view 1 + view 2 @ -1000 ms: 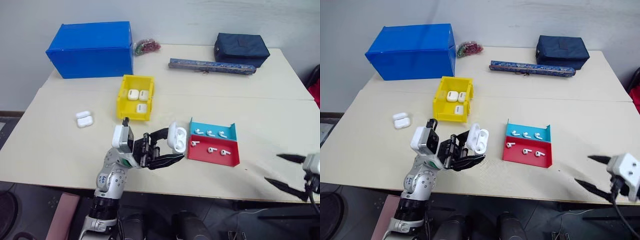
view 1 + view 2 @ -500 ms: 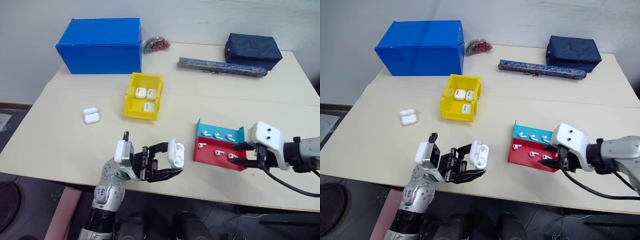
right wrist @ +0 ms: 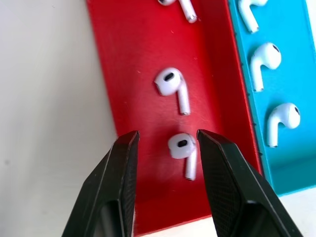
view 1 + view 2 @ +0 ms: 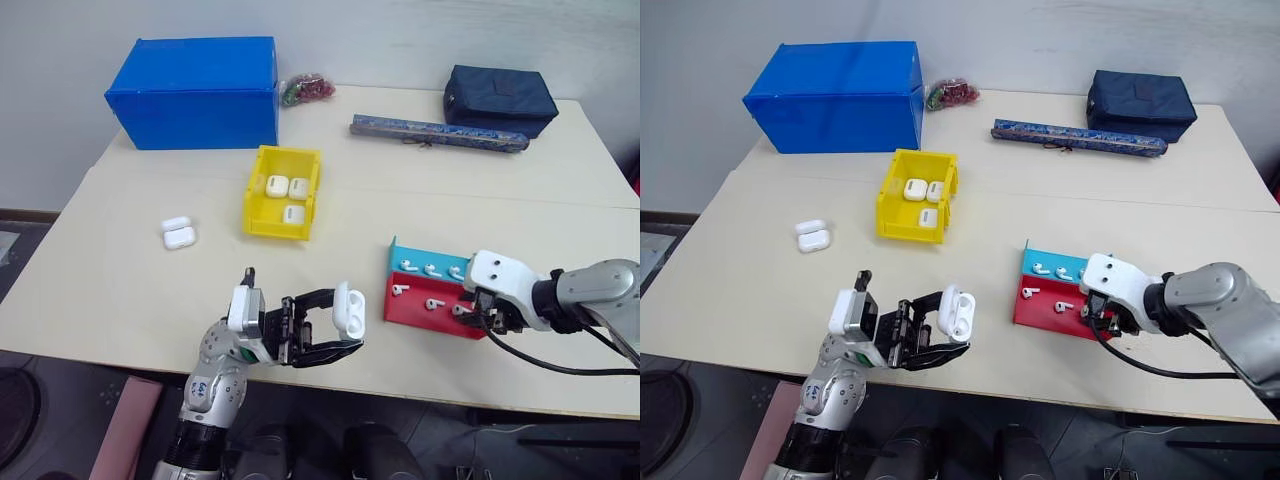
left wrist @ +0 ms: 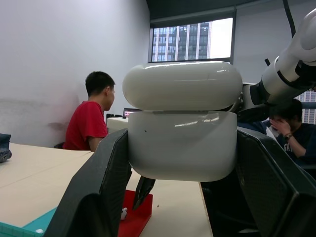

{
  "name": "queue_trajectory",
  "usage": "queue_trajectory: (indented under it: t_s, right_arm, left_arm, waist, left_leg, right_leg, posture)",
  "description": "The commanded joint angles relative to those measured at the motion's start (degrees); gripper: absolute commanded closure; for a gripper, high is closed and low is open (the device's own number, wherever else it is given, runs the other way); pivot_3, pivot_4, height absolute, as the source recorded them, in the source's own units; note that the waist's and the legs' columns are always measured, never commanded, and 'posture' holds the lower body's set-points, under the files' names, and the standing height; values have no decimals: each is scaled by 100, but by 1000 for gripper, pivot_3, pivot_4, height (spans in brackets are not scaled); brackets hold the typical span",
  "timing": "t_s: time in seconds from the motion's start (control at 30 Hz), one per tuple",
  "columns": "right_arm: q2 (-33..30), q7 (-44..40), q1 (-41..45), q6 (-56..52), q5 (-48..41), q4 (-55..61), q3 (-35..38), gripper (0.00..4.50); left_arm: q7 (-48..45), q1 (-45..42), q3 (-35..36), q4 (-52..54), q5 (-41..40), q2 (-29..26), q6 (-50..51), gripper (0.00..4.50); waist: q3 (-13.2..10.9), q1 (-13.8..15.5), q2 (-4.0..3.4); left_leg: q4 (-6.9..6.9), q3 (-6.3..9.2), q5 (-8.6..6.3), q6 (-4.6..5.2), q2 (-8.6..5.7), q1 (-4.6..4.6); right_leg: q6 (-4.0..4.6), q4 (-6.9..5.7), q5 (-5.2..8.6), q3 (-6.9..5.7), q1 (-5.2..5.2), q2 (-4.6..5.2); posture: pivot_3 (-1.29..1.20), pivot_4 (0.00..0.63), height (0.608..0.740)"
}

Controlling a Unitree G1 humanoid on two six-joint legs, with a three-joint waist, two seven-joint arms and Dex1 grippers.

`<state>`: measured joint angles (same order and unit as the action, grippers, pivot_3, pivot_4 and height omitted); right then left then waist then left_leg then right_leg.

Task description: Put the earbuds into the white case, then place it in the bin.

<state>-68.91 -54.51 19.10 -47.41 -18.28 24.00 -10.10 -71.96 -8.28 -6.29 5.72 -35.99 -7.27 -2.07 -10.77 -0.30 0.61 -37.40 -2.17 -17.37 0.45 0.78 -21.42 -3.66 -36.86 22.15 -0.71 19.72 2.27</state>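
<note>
The left gripper (image 4: 335, 322) clamps the white case (image 4: 348, 309) above the cream table (image 4: 130, 290), while the right gripper (image 3: 165, 143), fingers parted, straddles an earbud (image 3: 180, 148) in the red tray (image 3: 133, 59).

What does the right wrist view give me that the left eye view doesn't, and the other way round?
Right wrist view: the black fingers straddle one earbud lying in the red tray, a gap on each side.

Left eye view: the left gripper holds the white case above the table's near edge, and the yellow bin contains three cases.

Both: the red tray, the teal tray and the earbuds in them.
</note>
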Motion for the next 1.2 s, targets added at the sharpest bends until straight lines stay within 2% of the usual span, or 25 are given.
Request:
queue_trajectory:
  t_s: [0.03,0.33,0.93,1.2]
  right_arm:
    - [35,-22,207,53,337,-93,-174,2654]
    - [97,-264,350,67,683,-295,-481,2654]
    - [485,-352,450,-1,971,-563,-584,2654]
    - [404,-512,442,146,1177,-711,-646,2654]
  left_arm:
    - [-10,-16,-62,42,5,5,-118,1731]
    - [-37,16,-113,-50,45,-33,-252,1731]
    - [-77,57,-106,-53,6,-221,-312,1731]
    - [-19,64,-112,21,6,-248,-285,1731]
  waist:
    - [0,1,0]
    - [0,1,0]
    - [0,-17,-1]
    - [0,-15,0]
  left_leg:
    - [0,0,0,0,0,0]
    - [2,1,0,0,0,0]
    - [1,2,0,0,0,1]
    - [1,2,0,0,0,2]
  right_leg:
    - [0,-1,0,0,1,0]
    - [0,-1,0,-4,1,2]
    - [0,-4,0,-5,0,2]
    - [0,-3,0,-5,-1,3]
  posture:
    - [0,150,740]
    - [0,150,740]
    - [0,150,740]
    - [0,150,740]
